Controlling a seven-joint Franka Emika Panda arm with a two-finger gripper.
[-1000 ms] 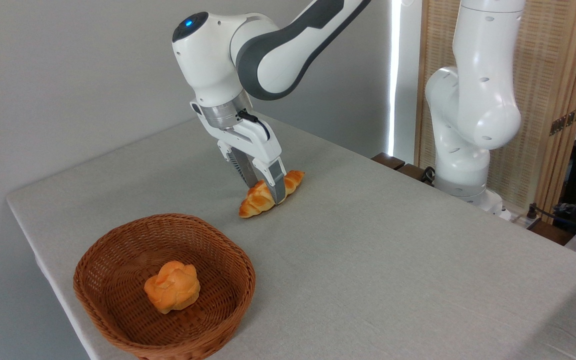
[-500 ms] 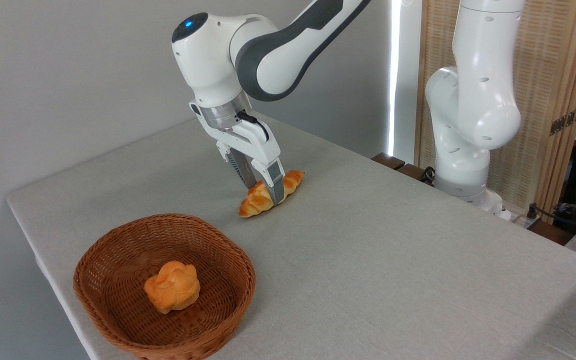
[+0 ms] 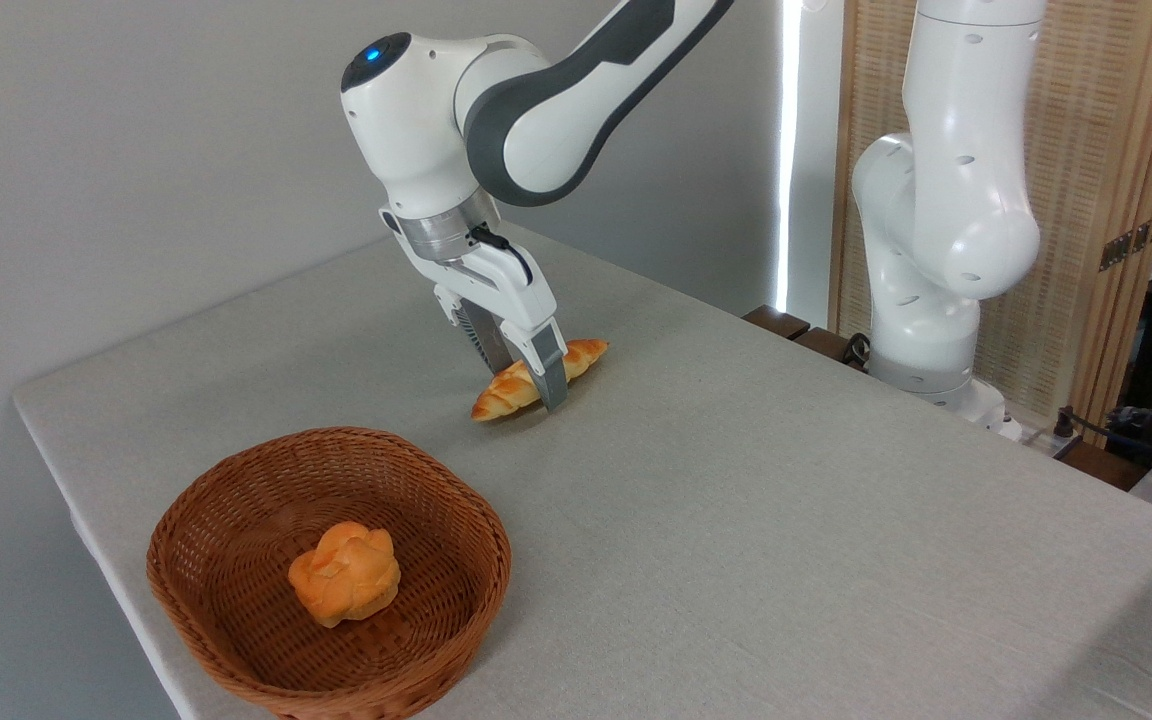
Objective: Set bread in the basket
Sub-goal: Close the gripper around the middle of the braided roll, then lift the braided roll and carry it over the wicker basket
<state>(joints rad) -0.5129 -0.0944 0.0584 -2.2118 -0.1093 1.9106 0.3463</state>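
Knotted bun, grey table, perhaps cables far right

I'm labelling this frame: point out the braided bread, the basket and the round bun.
braided bread (image 3: 498,392), fixed camera, left half of loaf
basket (image 3: 481,520), fixed camera, right rim
round bun (image 3: 344,573), fixed camera, top centre

White Franka arm, dark grey joint bands, glossy plastic shells.
Blue round light on top of wrist housing; silver metal ring below it; short black cable loops at flange; white hand body; grey fingers with ribbed dark inner faces; small dark screw recesses dot the upright base links at right.
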